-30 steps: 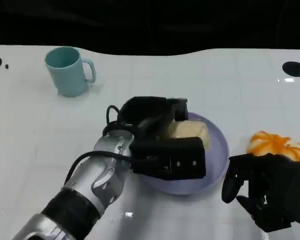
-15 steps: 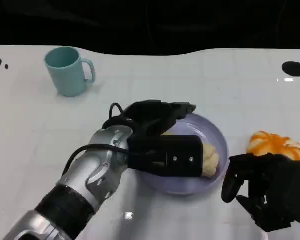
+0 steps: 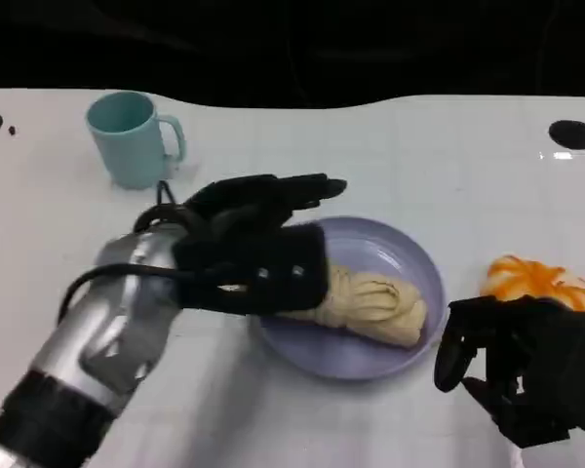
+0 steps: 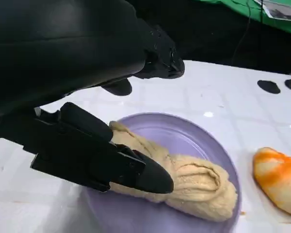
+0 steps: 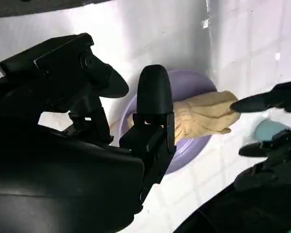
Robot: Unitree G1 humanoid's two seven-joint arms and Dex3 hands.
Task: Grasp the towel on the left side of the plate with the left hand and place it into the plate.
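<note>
Towel (image 3: 375, 304) already lying inside the plate (image 3: 409, 255), near the surface's middle. Left hand (image 3: 258, 249) released, fingers spread over the plate's left rim. Best to lift straight up and away, without dragging cloth. Right hand (image 3: 526, 375) loose, holding nothing. White tiled surface; teal mug (image 3: 132, 136) toward far left corner; dark room behind.

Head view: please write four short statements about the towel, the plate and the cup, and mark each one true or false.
1. The beige towel lies inside the purple plate. True.
2. The teal cup stands on the plate. False: it stands on the table, apart from the plate.
3. The left robot hand holds nothing, fingers spread. True.
4. The orange object lies in the plate. False: it lies on the table beside it.
</note>
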